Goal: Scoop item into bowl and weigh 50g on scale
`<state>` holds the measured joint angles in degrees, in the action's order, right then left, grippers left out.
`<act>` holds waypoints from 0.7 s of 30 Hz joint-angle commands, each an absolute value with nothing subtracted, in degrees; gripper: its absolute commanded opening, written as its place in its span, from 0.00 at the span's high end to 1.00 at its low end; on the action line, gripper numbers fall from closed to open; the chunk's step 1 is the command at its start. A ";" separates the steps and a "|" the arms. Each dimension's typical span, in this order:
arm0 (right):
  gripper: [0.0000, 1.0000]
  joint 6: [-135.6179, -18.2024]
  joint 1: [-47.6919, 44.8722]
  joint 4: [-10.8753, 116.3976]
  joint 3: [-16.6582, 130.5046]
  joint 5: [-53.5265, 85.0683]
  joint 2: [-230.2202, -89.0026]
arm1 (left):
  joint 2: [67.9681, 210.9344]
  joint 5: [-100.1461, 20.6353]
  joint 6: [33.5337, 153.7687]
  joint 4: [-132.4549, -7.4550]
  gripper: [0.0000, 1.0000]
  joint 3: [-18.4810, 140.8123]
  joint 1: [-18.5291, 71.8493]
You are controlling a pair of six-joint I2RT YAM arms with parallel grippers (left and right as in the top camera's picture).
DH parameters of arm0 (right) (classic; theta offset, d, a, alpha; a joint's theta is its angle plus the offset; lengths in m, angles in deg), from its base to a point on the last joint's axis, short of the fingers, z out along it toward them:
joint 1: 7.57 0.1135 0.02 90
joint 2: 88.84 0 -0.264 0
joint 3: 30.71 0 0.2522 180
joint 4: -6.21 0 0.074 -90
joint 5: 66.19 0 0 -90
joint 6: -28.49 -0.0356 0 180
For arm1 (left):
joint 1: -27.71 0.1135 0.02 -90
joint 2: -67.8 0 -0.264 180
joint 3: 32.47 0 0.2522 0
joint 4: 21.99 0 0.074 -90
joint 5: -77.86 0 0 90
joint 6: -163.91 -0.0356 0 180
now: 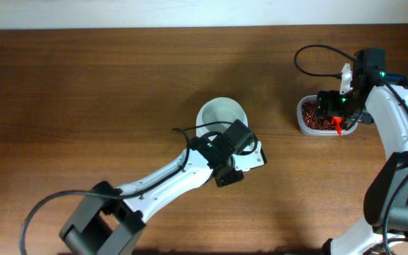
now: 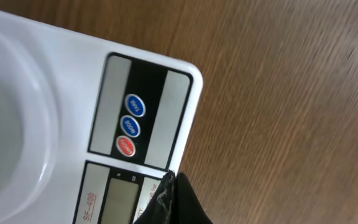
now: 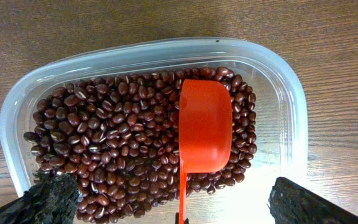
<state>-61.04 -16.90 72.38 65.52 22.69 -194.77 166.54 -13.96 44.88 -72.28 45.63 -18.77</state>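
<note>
Glossy oval maroon beans heap in a clear, rounded-rectangular plastic tub; a smooth red scoop lies on them, ungripped between the right gripper's wide-spread jaws; the left gripper is pinched closed beside the white scale, which bears the round white bowl.

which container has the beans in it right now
The clear plastic tub, where the red scoop lies on the beans. The round white bowl on the scale shows none.
</note>
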 commanded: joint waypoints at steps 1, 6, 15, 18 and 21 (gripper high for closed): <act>0.01 -60.93 -16.63 72.40 65.59 22.95 -195.07 | 170.50 -9.99 40.35 -70.86 1.00 45.04 -18.64; 0.01 -60.93 -16.63 72.42 65.59 22.95 -195.07 | 175.26 -8.35 40.40 -66.60 1.00 45.04 -18.64; 0.01 -60.93 -16.63 72.42 65.59 22.95 -195.07 | 177.54 -5.64 40.40 -65.97 1.00 45.04 -18.64; 0.01 -60.93 -16.63 72.42 65.59 22.95 -195.07 | 178.17 -5.66 40.44 -66.01 1.00 45.01 -18.64; 0.01 -60.93 -16.63 72.42 65.59 22.97 -195.07 | 179.77 -5.64 40.44 -65.73 1.00 45.01 -18.64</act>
